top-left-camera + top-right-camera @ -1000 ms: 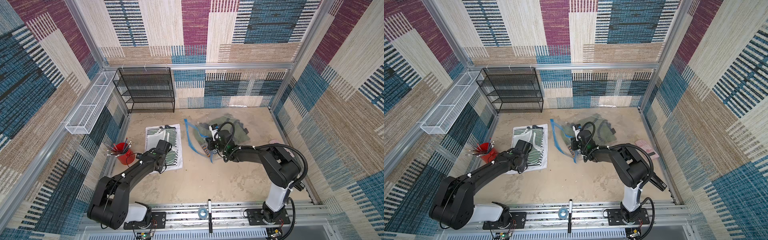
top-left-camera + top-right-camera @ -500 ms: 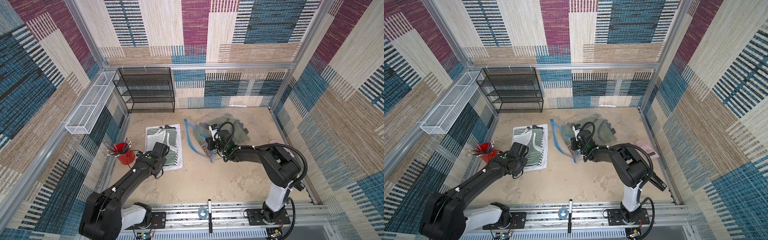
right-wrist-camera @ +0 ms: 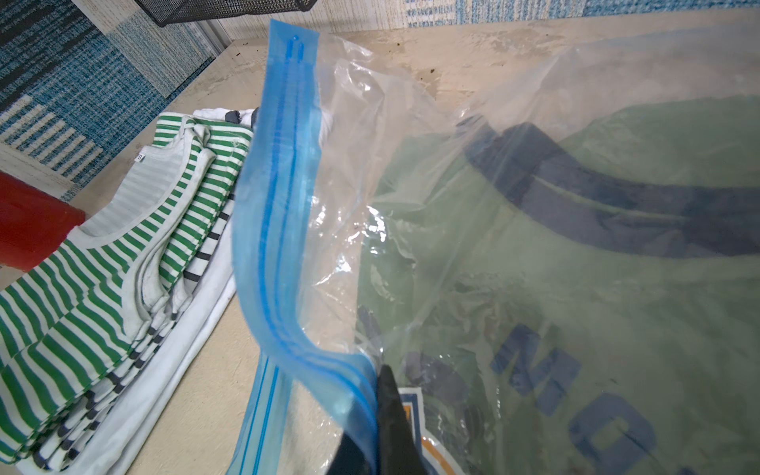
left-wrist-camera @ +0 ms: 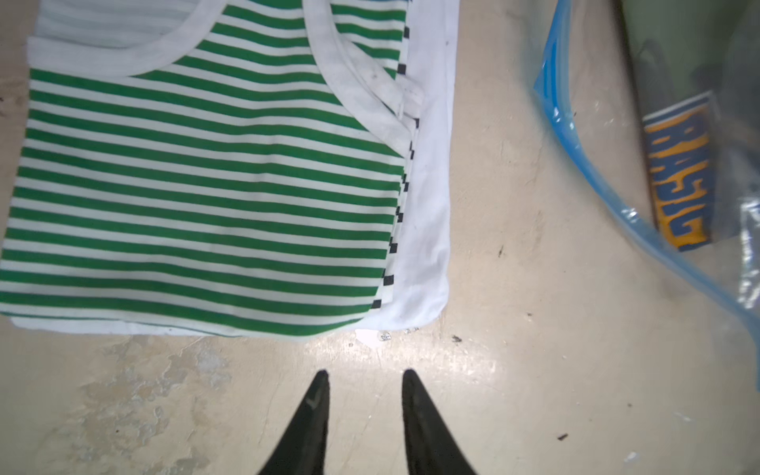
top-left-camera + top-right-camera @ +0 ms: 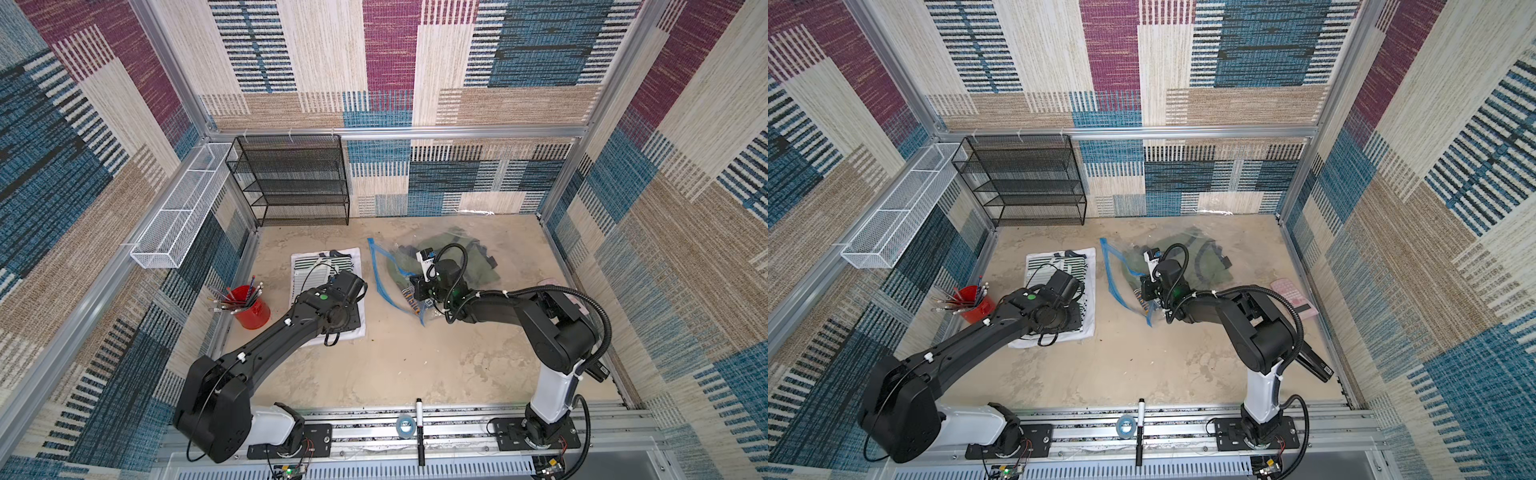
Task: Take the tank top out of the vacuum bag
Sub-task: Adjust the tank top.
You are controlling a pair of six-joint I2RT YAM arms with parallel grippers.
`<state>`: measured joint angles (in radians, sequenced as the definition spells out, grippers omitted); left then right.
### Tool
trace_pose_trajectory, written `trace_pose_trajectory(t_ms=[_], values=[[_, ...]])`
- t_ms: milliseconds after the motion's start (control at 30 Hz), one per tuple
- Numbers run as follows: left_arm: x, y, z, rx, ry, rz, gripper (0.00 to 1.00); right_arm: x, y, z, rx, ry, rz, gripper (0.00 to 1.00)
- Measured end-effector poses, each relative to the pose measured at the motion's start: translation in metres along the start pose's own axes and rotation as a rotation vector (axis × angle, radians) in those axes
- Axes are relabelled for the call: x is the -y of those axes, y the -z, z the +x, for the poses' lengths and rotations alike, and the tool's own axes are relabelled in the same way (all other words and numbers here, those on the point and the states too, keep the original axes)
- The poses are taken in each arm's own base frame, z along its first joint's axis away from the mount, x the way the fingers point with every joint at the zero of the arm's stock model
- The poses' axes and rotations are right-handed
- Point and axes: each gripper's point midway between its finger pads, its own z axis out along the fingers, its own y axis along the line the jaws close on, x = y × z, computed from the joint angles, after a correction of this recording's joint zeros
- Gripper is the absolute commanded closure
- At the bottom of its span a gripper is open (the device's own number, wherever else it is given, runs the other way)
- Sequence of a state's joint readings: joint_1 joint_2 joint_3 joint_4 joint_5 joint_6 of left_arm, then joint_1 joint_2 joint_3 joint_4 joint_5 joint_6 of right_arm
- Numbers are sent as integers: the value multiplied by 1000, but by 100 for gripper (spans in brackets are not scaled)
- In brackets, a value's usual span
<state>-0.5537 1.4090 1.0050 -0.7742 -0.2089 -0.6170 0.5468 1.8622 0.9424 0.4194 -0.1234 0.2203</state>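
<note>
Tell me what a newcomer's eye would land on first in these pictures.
The clear vacuum bag, mid-table, holds a green top, and the right fingers are shut on its bright blue zip strip. Beside it lies a stack of folded green-striped tank tops, the left fingers open over bare table at its edge. A red cup of pencils stands near the left wall.

On my floor the pile (image 5: 316,266) of folded tops lies left of centre, with the cup (image 5: 251,309) just to its left, the rack (image 5: 295,183) behind it against the back wall and the basket (image 5: 178,216) hung on the left wall. The bag (image 5: 399,259) lies right of the pile, apart from it, with the tank top (image 5: 482,266) inside and the right gripper (image 5: 417,291) at its near edge. The tape (image 5: 405,424) and marker (image 5: 420,432) lie side by side on the front rail.
</note>
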Motion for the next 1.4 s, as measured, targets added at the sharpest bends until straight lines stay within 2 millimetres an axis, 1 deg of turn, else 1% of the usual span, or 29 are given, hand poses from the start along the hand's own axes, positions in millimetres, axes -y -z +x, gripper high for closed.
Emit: trace_pose_trajectory(t_ms=[200,367,533,700,933,1033,1067,1133,1167,1300,1400], values=[[12,-15,-1,-39,-141,-84,71,0,0,0,0,2,-1,100],[16,-23,-4,-53,-222,-151,71,0,0,0,-1,1,-3,100],[11,-32,-4,-75,-272,-221,71,-1,0,0,-2,1,-6,100],[7,-41,-1,-100,-307,-265,68,-1,0,0,-4,1,-6,100],[4,-46,-5,-95,-330,-311,67,0,-1,1,-9,0,-4,100],[1,-50,-7,-96,-347,-343,71,0,-2,3,-15,0,-2,100],[0,-51,-8,-98,-357,-354,75,0,-2,3,-15,0,-2,100],[-1,-52,-10,-96,-364,-374,94,0,-2,3,-16,-1,-2,100],[-2,-53,-11,-93,-367,-382,100,1,-2,4,-17,-1,-1,100],[-7,-47,-13,-83,-372,-402,100,1,-2,4,-19,-1,-1,100],[-7,-37,-18,-51,-359,-391,100,1,-2,5,-23,-1,-1,100]])
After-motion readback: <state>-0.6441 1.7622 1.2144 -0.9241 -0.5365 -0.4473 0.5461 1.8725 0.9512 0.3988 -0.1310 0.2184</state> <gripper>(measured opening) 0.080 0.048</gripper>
